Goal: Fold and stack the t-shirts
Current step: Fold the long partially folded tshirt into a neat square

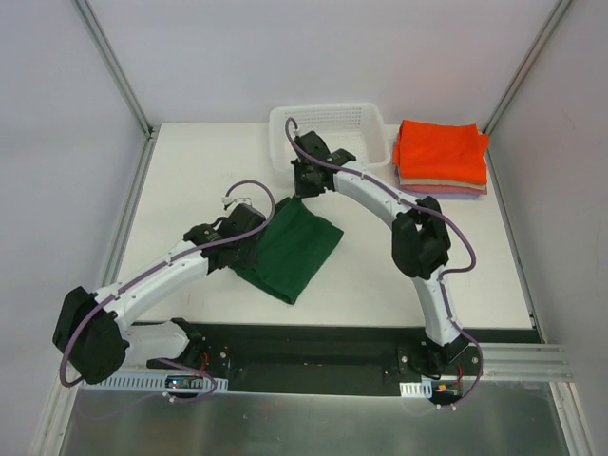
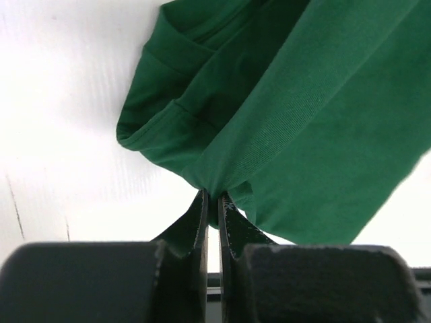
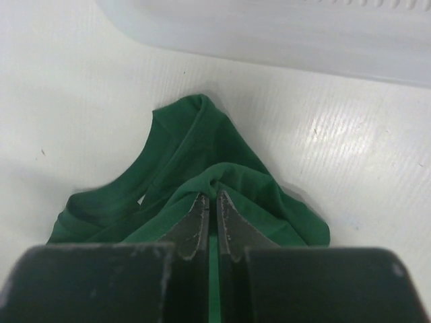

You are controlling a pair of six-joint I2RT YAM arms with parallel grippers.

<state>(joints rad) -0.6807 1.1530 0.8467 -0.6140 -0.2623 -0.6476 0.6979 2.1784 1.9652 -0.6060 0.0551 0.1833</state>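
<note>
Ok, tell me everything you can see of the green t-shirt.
The green t-shirt is plain dark green knit cloth, partly folded into a rough rectangle lying diagonally on the white table. A curved collar band shows at its far corner, where the right jaws are shut on a bunched fold; the left jaws pinch its left edge. Nothing else touches it.

text, labels, numbers: none legible | left base board [image 1: 186,383]: possibly printed, too small to read
</note>
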